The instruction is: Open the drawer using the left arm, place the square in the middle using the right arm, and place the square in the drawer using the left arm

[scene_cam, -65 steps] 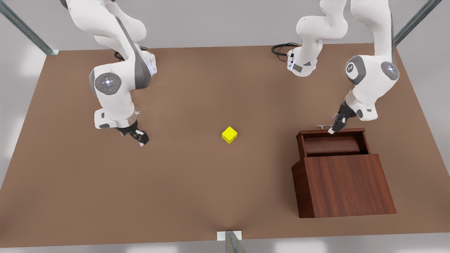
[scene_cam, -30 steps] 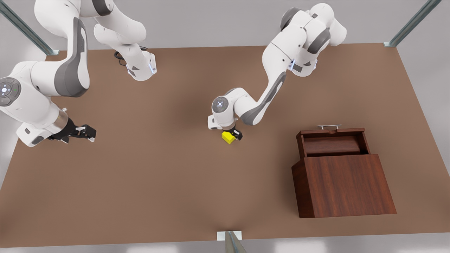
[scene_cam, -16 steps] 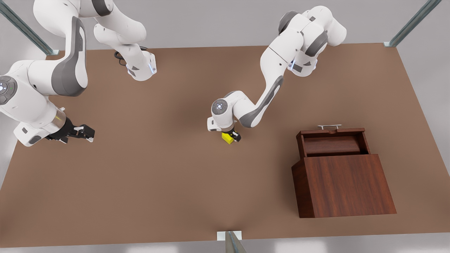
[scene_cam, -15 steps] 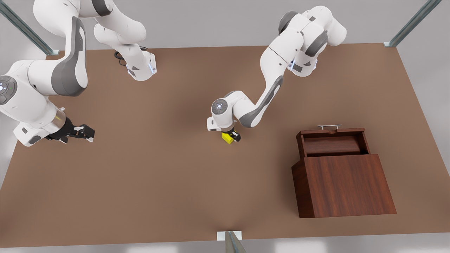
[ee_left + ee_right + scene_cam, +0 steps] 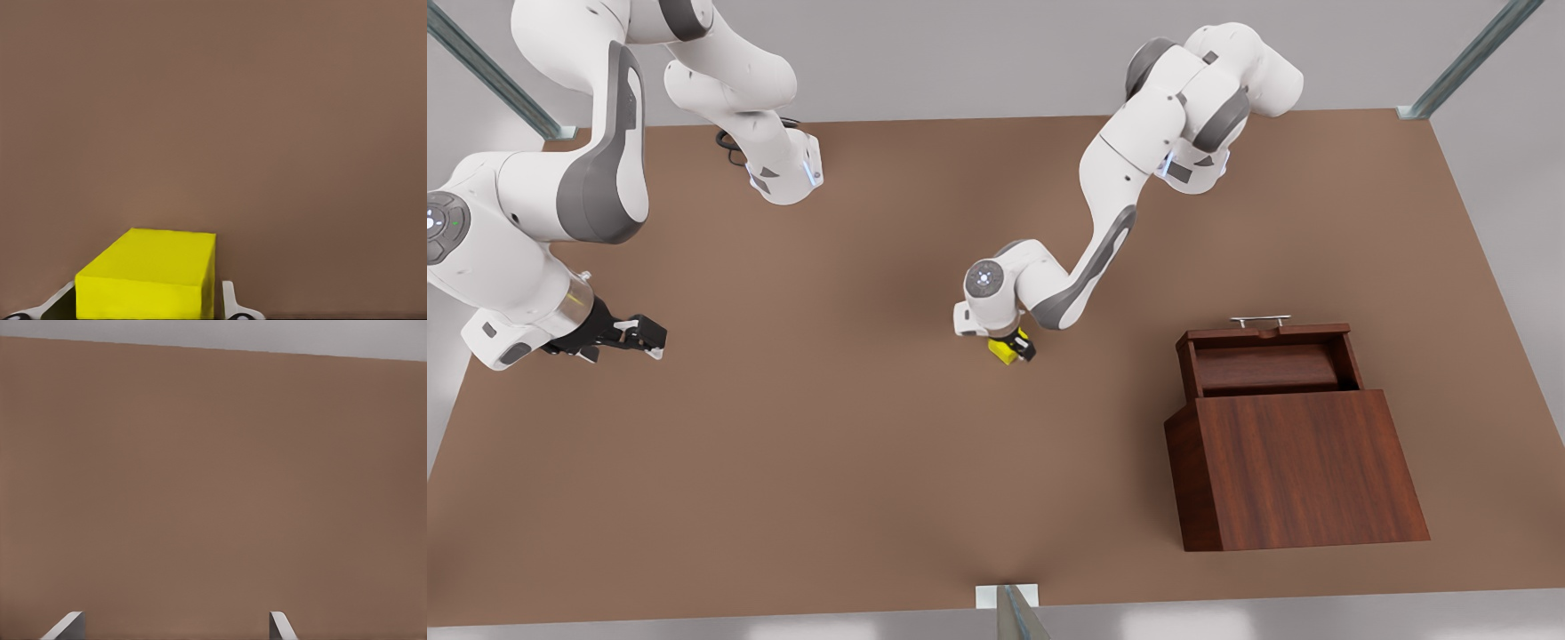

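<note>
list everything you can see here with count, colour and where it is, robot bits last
small bright yellow cube: one, yellow, on the tabletop's middle, between the left tool's fingers
dark reddish-brown wooden box: one, reddish-brown, near edge toward the front view's right
shallow wood-grain drawer: one, reddish-brown, pulled open on the box's far side, nothing visible inside
thin silver bar handle: one, silver, on the drawer's far face
matte brown tabletop: one, brown, under everything
metal frame struts: grey, at the table's corners and near edge
left tool: one, black, fingers straddling the cube
right tool: one, black, open, waiting at the front view's left over bare table
</note>
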Motion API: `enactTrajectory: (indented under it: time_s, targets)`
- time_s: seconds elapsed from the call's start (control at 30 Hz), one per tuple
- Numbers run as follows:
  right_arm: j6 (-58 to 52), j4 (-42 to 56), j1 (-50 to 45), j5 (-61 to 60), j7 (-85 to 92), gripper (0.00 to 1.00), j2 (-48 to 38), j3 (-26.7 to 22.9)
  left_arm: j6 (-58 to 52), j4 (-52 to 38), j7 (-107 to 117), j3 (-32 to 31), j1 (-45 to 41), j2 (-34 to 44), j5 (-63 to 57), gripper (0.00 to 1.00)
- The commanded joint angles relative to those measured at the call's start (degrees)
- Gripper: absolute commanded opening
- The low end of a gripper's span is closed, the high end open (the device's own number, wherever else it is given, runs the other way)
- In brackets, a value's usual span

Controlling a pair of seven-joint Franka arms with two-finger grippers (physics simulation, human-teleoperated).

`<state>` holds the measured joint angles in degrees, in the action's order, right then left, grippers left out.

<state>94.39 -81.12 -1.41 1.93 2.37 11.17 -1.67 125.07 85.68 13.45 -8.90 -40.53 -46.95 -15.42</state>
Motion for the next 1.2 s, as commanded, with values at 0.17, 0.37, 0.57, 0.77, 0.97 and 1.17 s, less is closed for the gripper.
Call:
enactTrajectory:
  time_s: [0.17,0.37,0.57,0.77,0.97,1.17]
  targets:
    - [0.09,0.00,0.09,0.00,0.00,1.00,0.00,0.00,-0.27,0.10,1.05,-0.07,-0.17,0.01,-0.05,0.86]
    - [0.18,0.00,0.00,-0.09,0.00,1.00,0.00,0.00,-0.27,0.01,1.14,-0.07,-0.25,0.10,-0.05,0.70]
    - [-0.09,0.00,0.00,0.00,0.00,1.00,0.00,0.00,-0.62,-0.34,1.23,-0.07,-0.25,0.28,-0.05,0.68]
    - [0.09,0.00,0.00,-0.09,0.00,1.00,0.00,0.00,-8.26,-0.69,-0.17,-0.07,0.01,7.39,0.65,0.68]
    - [0.00,0.00,0.09,0.00,0.00,1.00,0.00,-0.09,-20.84,4.14,-18.97,8.19,0.80,24.53,7.07,0.68]
    - [0.09,0.00,0.09,-0.09,0.00,1.00,0.00,-0.09,-20.92,12.05,-47.71,24.01,0.71,33.32,9.88,0.68]
